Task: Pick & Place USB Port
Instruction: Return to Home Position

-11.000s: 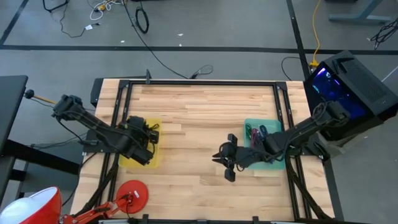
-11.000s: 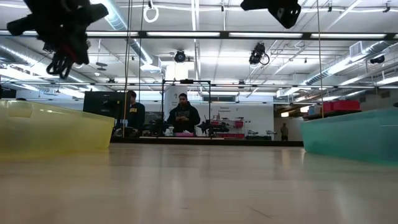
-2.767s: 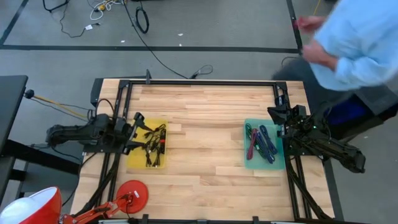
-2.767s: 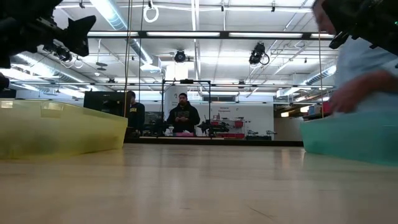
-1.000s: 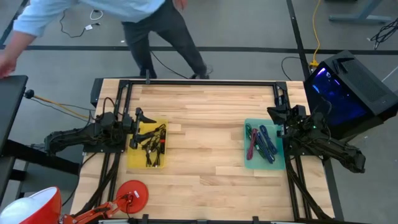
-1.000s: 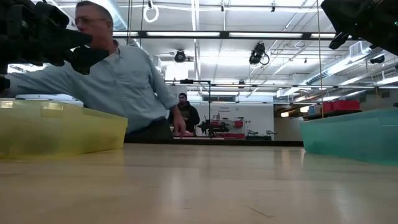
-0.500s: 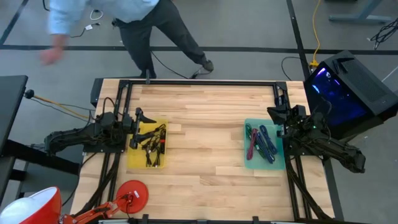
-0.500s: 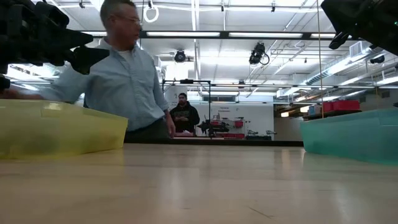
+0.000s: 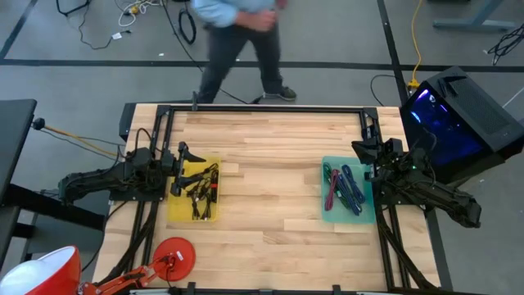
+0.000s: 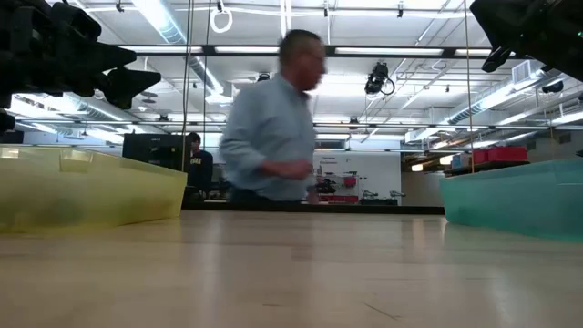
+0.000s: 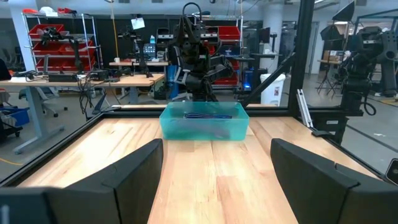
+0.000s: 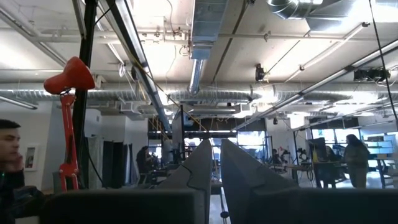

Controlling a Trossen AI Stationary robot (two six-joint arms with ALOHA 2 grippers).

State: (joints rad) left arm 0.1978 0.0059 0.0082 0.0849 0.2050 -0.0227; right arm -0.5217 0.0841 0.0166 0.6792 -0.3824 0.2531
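Observation:
A yellow bin point(image 9: 195, 190) at the table's left holds a tangle of dark USB pieces with cords point(image 9: 199, 184). A teal bin point(image 9: 366, 211) at the right holds red, blue and green cables point(image 9: 344, 188); the left wrist view shows this teal bin point(image 11: 204, 122) across the table. My left gripper point(image 9: 179, 164) hangs open and level at the yellow bin's left edge, with nothing between its fingers point(image 11: 134, 180). My right gripper point(image 9: 360, 148) is drawn back at the teal bin's far right corner. It is tilted upward, and its fingers point(image 12: 205, 168) are shut on nothing.
A person point(image 9: 237, 33) walks past just beyond the table's far edge point(image 10: 273, 128). A red lamp point(image 9: 173, 256) stands at the near left corner. A dark frame point(image 9: 262, 108) runs round the table. Bare wood point(image 9: 270, 180) lies between the two bins.
Both arms have moved and are now still. The person beyond the far edge has walked from the table's far left corner toward the middle of the far edge.

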